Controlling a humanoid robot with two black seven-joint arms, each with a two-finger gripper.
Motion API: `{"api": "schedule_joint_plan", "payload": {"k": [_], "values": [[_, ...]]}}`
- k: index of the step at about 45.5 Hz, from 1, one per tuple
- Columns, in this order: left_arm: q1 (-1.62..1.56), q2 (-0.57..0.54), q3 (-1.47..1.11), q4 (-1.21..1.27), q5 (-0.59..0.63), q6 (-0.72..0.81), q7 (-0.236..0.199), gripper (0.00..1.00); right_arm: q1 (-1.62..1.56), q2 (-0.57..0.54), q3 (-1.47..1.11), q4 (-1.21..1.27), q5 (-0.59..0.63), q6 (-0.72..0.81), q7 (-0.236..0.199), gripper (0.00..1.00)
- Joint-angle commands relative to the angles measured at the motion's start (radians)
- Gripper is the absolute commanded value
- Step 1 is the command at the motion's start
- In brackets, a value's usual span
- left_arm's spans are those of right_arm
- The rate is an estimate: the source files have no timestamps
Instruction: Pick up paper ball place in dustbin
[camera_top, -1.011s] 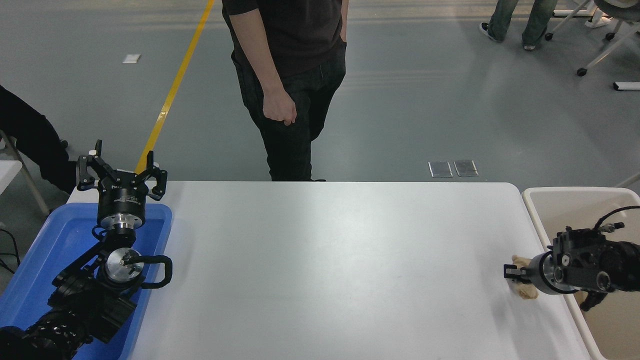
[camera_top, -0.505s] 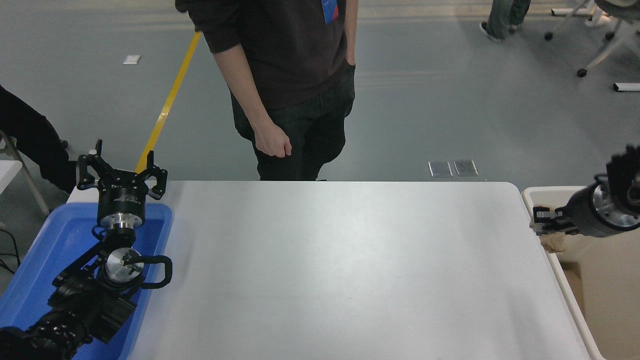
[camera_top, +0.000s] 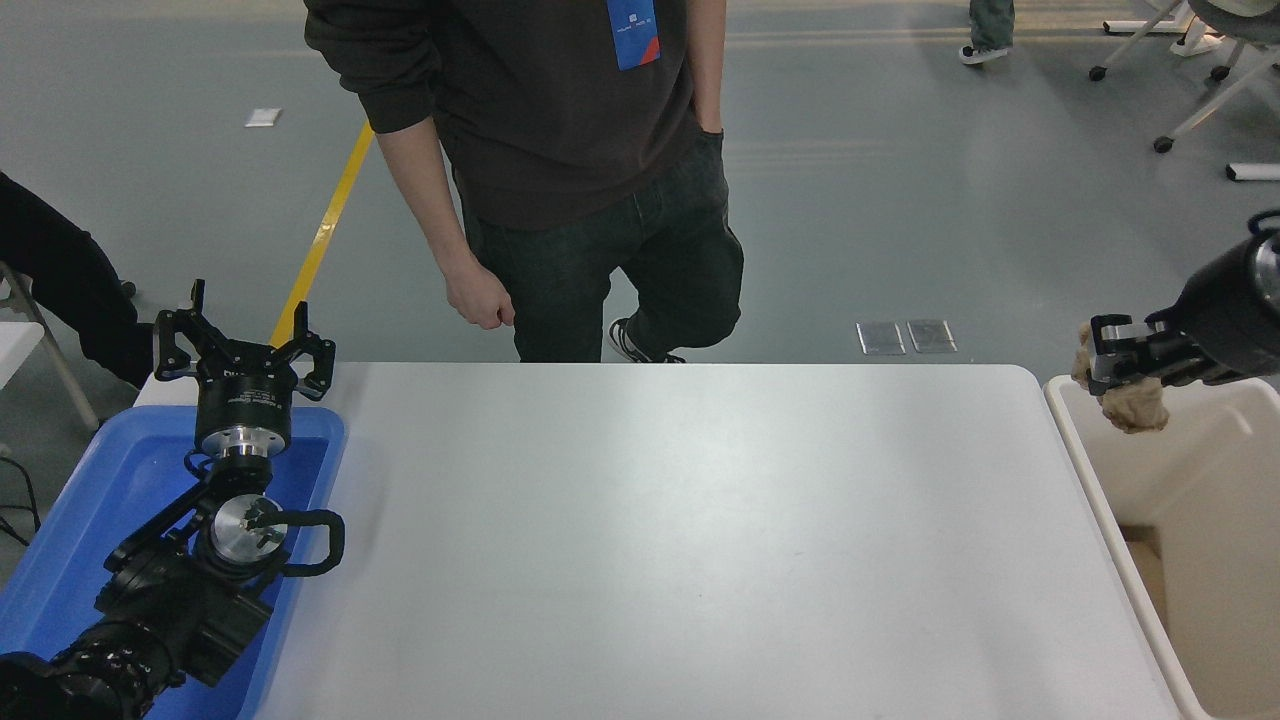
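My right gripper comes in from the right edge and is shut on the tan paper ball, which hangs below the fingers. It holds the ball in the air above the far left corner of the beige dustbin, which stands at the table's right end. My left gripper is open and parked at the lower left, above the blue tray.
A bright blue tray lies at the table's left end under my left arm. A person in dark clothes stands at the white table's far edge, one hand hanging near it. Another person is at the left edge.
My right gripper has lifted the paper ball off the table's right edge and carried it up and back over the dustbin. The person has stepped closer to the table.
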Motion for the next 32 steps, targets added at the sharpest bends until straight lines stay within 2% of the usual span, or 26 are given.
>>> {"api": "schedule_joint_plan", "payload": {"k": [1, 13, 19, 25, 32], "values": [[0.000, 0.000, 0.000, 0.000, 0.000, 0.000, 0.000, 0.99, 0.046, 0.006, -0.055, -0.002, 0.007, 0.011, -0.001, 0.00], [0.000, 0.000, 0.000, 0.000, 0.000, 0.000, 0.000, 0.99, 0.022, -0.015, -0.108, -0.095, -0.032, 0.003, 0.000, 0.00], [0.000, 0.000, 0.000, 0.000, 0.000, 0.000, 0.000, 0.99, -0.049, -0.095, -0.099, -0.181, -0.160, -0.018, 0.000, 0.00], [0.000, 0.000, 0.000, 0.000, 0.000, 0.000, 0.000, 0.99, -0.179, -0.175, -0.082, -0.299, -0.308, -0.106, 0.000, 0.00], [0.000, 0.000, 0.000, 0.000, -0.001, 0.001, 0.000, 0.99, -0.424, -0.207, -0.036, -0.486, -0.335, -0.244, 0.002, 0.00]]}}
